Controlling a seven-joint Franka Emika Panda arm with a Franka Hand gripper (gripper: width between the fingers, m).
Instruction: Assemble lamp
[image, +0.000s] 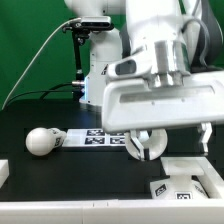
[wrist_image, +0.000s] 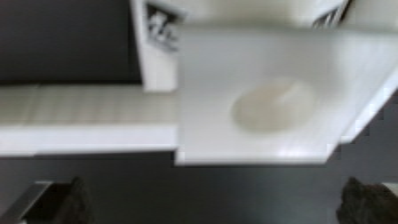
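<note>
Wide apart, the two dark fingers (wrist_image: 54, 200) of the gripper (wrist_image: 210, 203) stand at opposite edges of the wrist view. Only the black table (wrist_image: 107, 182) shows between them, and the gripper holds nothing. Beyond the fingers in that blurred view lies the lamp base (wrist_image: 249, 60), a flat white square with a shallow round socket (wrist_image: 270, 106) near its middle. The fingers are clear of the base and do not touch it. A black-and-white tag (wrist_image: 164, 28) shows just beside the base, too blurred to read.

In the exterior view the large white arm (image: 160, 40) fills the exterior view's right, with the gripper hanging low over the table. The base lies flat on the table below the gripper, toward the near corner on the exterior view's right, with square tags on its sides. The bulb (image: 38, 141), a round white ball on a short stem, lies on its side well apart from the base, toward the exterior view's left. Between the bulb and the gripper the marker board (image: 95, 139) lies flat on the table. A rounded white piece (image: 140, 146) sits just under the gripper, partly hidden, and I cannot tell which part it is. A green backdrop (image: 30, 45) stands behind.
</note>
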